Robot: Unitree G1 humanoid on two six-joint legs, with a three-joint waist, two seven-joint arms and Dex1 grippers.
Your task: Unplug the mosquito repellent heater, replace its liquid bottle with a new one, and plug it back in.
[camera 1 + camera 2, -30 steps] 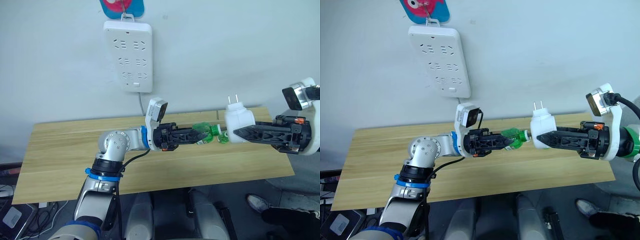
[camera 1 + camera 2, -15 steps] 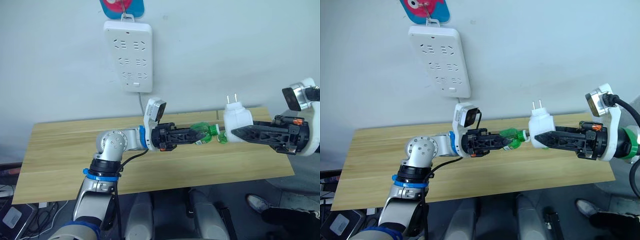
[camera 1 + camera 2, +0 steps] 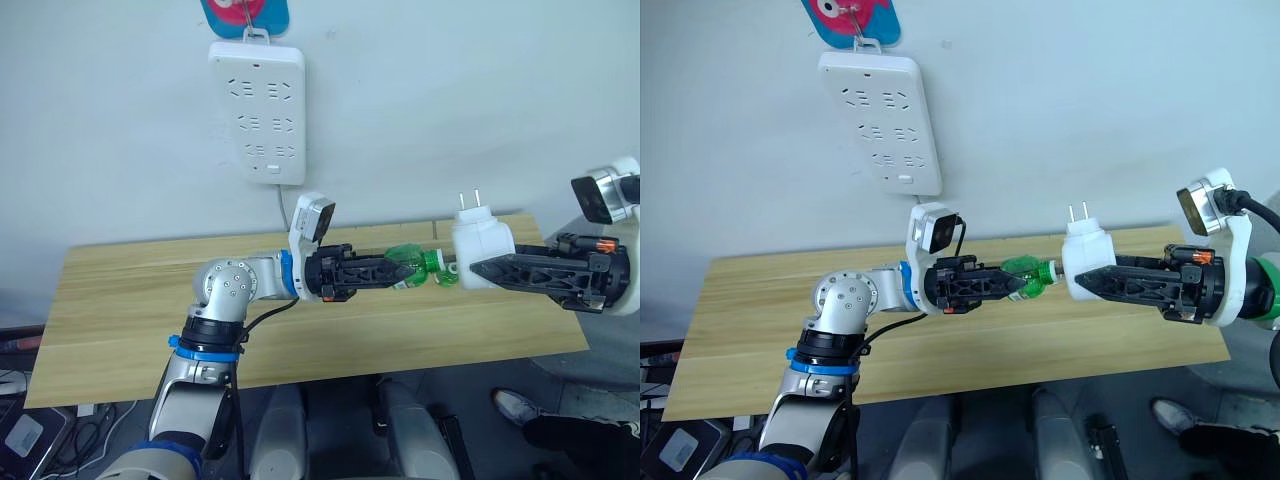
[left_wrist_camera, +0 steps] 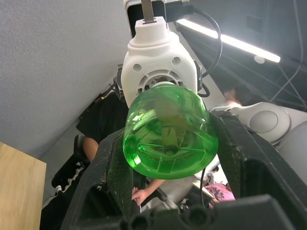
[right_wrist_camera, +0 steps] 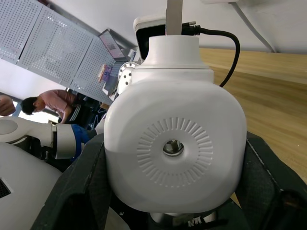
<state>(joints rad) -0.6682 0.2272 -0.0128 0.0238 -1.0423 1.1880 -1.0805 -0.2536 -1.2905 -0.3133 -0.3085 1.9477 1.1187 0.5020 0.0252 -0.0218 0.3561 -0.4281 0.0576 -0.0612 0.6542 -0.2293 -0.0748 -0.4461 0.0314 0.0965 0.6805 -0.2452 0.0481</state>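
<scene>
Left claw (image 3: 398,271) pinches the green bottle (image 3: 408,263) mid-frame, right claw (image 3: 480,268) clamps the heater (image 3: 477,240), prongs up, bottle neck meeting its base over the table (image 3: 130,300). Off-axis twisting could jam the thread or drop the bottle. Since a second ago, the heater edges slightly right.

Glossy plastics met above a matt, pale wooden tabletop (image 3: 130,300) with a fine straight grain.

The translucent green plastic bottle (image 4: 166,134) shone glassily; the smooth white plastic heater (image 5: 175,143) bore a ribbed round face and metal prongs, gripped by matt black fingers (image 5: 273,191).
</scene>
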